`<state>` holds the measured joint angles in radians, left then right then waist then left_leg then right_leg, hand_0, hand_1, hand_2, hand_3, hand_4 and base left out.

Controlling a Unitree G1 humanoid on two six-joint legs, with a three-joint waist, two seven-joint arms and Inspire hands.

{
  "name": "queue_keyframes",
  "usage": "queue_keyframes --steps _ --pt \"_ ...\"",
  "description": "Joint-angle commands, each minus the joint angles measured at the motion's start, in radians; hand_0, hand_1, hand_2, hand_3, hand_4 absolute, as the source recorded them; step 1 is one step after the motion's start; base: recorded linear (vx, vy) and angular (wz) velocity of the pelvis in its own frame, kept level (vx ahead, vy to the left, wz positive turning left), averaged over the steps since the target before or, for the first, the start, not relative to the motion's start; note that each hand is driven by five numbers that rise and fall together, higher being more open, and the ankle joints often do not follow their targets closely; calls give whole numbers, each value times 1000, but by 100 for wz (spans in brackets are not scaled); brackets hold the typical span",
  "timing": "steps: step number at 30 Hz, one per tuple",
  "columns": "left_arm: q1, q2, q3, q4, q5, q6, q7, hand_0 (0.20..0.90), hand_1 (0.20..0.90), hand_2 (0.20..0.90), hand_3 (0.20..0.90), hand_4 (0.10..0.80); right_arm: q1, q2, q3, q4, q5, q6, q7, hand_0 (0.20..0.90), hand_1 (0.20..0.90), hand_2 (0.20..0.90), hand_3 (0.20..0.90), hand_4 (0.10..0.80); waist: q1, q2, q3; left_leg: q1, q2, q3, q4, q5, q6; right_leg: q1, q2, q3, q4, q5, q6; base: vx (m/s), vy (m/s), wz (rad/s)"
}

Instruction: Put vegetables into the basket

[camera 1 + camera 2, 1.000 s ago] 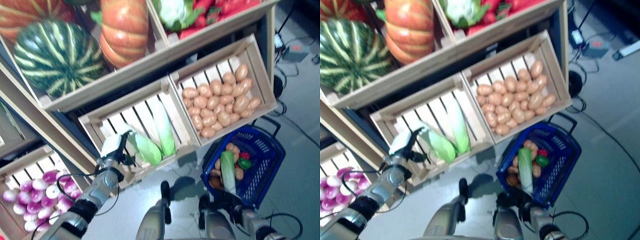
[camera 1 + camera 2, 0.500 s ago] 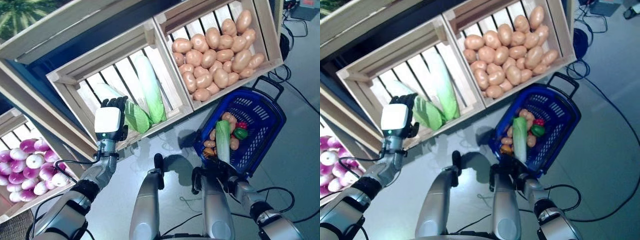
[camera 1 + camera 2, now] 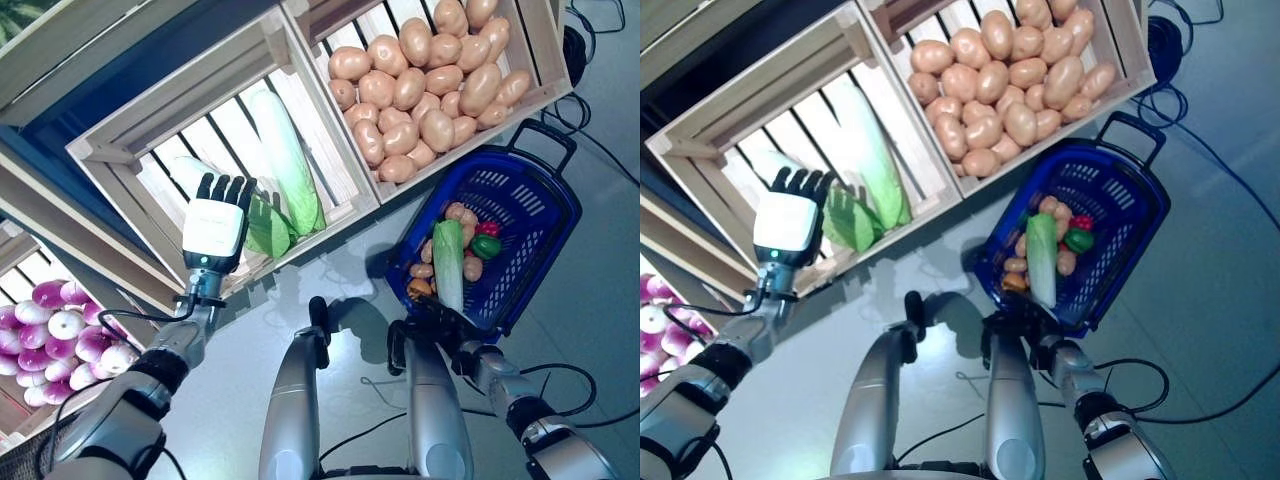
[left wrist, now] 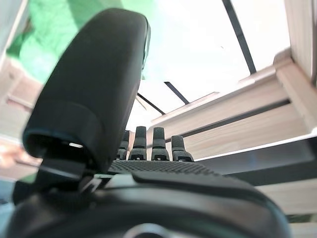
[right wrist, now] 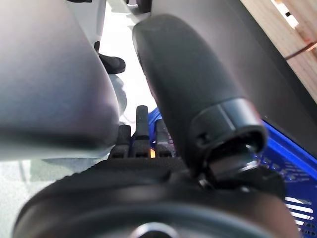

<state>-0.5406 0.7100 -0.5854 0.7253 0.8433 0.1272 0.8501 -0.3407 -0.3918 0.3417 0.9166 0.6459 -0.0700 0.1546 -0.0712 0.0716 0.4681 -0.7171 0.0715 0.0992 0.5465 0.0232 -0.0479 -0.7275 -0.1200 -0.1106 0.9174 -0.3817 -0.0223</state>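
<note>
The blue basket (image 3: 545,215) stands on the floor below the stand. In it lie a long green-white cabbage (image 3: 448,268), a green pepper (image 3: 486,246), a small red vegetable and some potatoes. My left hand (image 3: 214,228) is open, its fingers (image 3: 226,189) straight over the front edge of a wooden crate (image 3: 108,158), right at a long green-white cabbage (image 3: 268,226). The left wrist view shows the same straight fingers (image 4: 148,144) and green leaf (image 4: 47,39). My right hand (image 3: 438,316) is open at the basket's near rim; its straight fingers (image 5: 141,134) point at the blue rim (image 5: 292,163).
A second long cabbage (image 3: 285,160) lies deeper in the same crate. A crate of potatoes (image 3: 500,136) sits directly above the basket's far end. Another crate (image 3: 20,260) stands lower at the left. Grey floor lies between the stand and the basket.
The camera has tipped down, so most of the upper shelf has left the picture. My left hand has reached slightly further over the crate's front edge, at the long cabbage. The right hand has stayed by the basket.
</note>
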Motion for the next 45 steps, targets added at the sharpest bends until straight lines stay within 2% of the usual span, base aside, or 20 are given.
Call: queue_keyframes --steps 1,3,10,12,16,23,27,35,42,43,44,45 --pt "-7 71 47 -18 32 69 11 900 900 900 900 800 128 -41 -15 -34 43 -19 26 900 900 900 900 800 -18 8 -70 16 -12 43 137 -200 9 9 5 43 -152 151 12 40 37 -1" --pt "-19 80 42 2 44 47 -21 900 900 900 900 800 131 -48 -25 -30 50 -29 30 900 900 900 900 800 -23 9 -67 13 -9 44 138 -199 10 4 4 43 -148 150 13 27 33 0" --pt "-86 103 -18 79 38 44 -152 900 900 900 900 800 104 -61 -31 -34 44 -21 22 900 900 900 900 800 -37 11 -51 3 -2 50 144 -197 7 -9 1 43 -142 151 15 20 33 -4" --pt "-92 100 -29 88 20 73 -163 900 900 900 900 800 102 -65 -31 -47 34 -14 10 900 900 900 900 800 -40 10 -47 -3 -1 50 148 -197 8 -14 0 44 -139 153 15 7 16 -1" --pt "-148 111 -57 117 -2 86 -158 900 900 900 900 800 95 -74 -20 -60 41 -8 -6 900 900 900 900 800 -46 1 -30 -15 4 51 161 -202 12 -27 -2 41 -127 155 17 0 0 0" --pt "-240 122 -77 174 6 -15 -153 900 900 900 900 800 85 -69 -15 -66 47 -28 -10 900 900 900 900 800 -48 -20 -12 -54 15 44 198 -214 17 -59 -5 32 -100 156 19 0 -9 0" --pt "-256 125 -86 182 28 -52 -109 900 900 900 900 800 83 -59 -10 -75 70 -43 -21 900 900 900 900 800 -44 -35 -2 -68 21 39 223 -228 22 -68 -4 28 -85 152 18 -2 -31 0" --pt "-256 104 -79 213 10 -60 -37 900 900 900 900 800 90 -49 -16 -85 73 -70 -47 900 900 900 900 800 -40 -47 8 -100 25 30 266 -246 26 -95 -2 27 -54 151 24 0 0 0" --pt "-266 92 -92 228 14 -68 -71 900 900 900 900 800 95 -52 -15 -99 78 -72 -57 900 900 900 900 800 -44 -53 21 -113 28 31 276 -250 27 -109 -3 26 -46 155 28 0 0 0" --pt "-265 88 -97 233 11 -65 -76 820 820 820 820 747 95 -52 -17 -94 77 -74 -55 900 900 900 900 800 -44 -53 22 -115 28 31 280 -252 27 -111 -4 25 -44 155 28 0 0 0" --pt "-262 83 -96 236 13 -58 -79 561 561 561 561 574 93 -52 -19 -90 76 -76 -53 900 900 900 900 800 -44 -54 23 -117 29 30 282 -252 26 -111 -3 25 -45 155 28 0 0 0" --pt "-261 81 -95 236 15 -54 -80 396 396 396 396 464 91 -53 -18 -93 77 -75 -52 900 900 900 900 800 -45 -55 24 -117 29 31 279 -251 26 -111 -3 25 -48 157 28 0 0 0"
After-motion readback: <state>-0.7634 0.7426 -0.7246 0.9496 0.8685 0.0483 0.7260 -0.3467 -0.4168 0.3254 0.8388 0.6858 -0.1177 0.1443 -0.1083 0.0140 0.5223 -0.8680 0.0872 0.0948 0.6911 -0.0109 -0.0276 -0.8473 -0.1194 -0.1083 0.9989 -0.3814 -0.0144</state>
